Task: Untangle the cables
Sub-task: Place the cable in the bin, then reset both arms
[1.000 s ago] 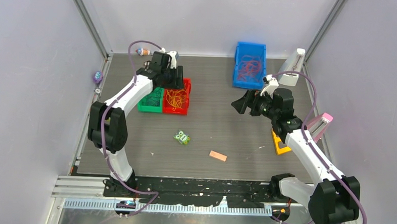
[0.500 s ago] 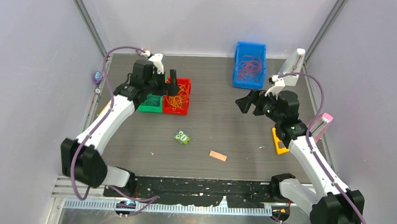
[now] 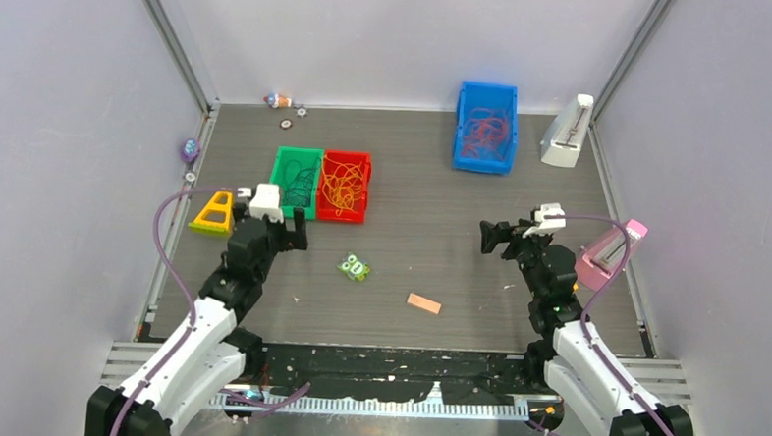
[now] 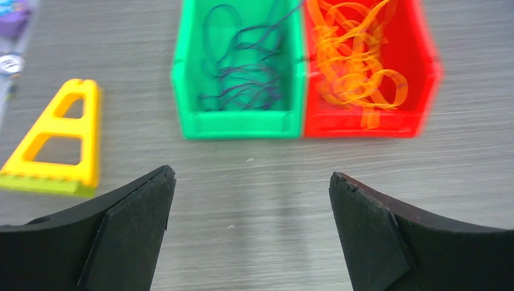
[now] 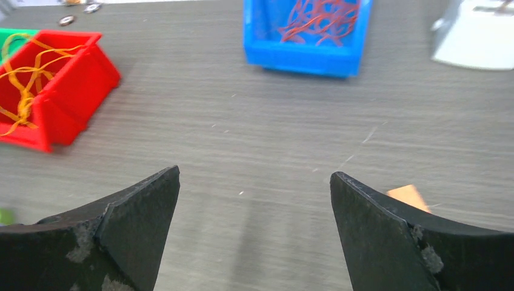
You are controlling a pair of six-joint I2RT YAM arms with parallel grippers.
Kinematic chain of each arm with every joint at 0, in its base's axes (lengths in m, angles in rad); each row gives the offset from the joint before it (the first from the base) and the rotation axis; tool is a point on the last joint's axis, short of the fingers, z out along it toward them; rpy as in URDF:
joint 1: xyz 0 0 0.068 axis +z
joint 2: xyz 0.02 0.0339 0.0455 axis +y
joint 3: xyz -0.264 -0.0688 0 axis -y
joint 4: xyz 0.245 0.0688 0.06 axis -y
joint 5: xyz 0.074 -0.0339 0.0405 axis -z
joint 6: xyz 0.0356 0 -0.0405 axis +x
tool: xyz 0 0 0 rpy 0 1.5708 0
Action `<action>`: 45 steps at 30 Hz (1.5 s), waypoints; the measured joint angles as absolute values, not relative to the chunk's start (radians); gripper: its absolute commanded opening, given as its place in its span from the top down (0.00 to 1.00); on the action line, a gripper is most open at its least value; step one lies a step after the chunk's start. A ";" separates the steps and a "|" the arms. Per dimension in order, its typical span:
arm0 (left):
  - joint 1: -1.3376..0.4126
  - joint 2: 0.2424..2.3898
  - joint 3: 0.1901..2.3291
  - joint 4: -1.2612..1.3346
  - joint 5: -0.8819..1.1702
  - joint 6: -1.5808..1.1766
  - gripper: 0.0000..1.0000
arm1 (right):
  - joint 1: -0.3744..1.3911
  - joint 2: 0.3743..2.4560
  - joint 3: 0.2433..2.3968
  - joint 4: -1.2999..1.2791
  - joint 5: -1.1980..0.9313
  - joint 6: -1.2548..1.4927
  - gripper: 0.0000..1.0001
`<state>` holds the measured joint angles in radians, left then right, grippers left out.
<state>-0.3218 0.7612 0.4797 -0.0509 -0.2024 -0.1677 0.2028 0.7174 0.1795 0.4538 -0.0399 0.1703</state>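
Note:
The cables lie sorted in three bins. Dark purple cables [image 3: 303, 181] [image 4: 242, 79] fill the green bin [image 3: 284, 164], orange cables [image 3: 342, 191] [image 4: 354, 60] the red bin [image 3: 361, 209], and red cables [image 3: 486, 132] [image 5: 321, 15] the blue bin [image 3: 463, 157]. My left gripper [image 3: 288, 233] [image 4: 250, 179] hovers open over bare table, just in front of the green and red bins. My right gripper [image 3: 495, 235] [image 5: 254, 176] is open too, low over the table's right middle, facing the far bins. Neither holds anything.
A yellow triangular piece [image 3: 212, 211] [image 4: 54, 142] lies left of the green bin. A small green toy [image 3: 354, 267] and an orange block [image 3: 424, 303] [image 5: 409, 195] sit mid-table. A white stand [image 3: 567, 133] and a pink stand [image 3: 612, 249] line the right wall.
Both arms have pulled back toward the near edge, and the right one has lowered. The left gripper left the red bin and opened wide; the right gripper stayed open.

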 measured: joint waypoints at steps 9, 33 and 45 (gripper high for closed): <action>-0.194 0.921 0.166 0.422 -0.340 -0.021 0.01 | 0.154 0.961 0.167 0.763 0.138 -0.015 0.01; -0.037 1.258 0.181 0.889 -0.115 0.012 0.00 | 0.101 1.378 0.182 1.097 0.230 -0.080 0.05; -0.037 1.258 0.183 0.912 -0.115 0.013 0.01 | 0.101 1.378 0.182 1.097 0.225 -0.081 0.05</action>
<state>-0.0372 1.2579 0.1829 0.9123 -0.1150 0.0128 0.1005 1.3785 0.1818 1.0966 0.2253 -0.0807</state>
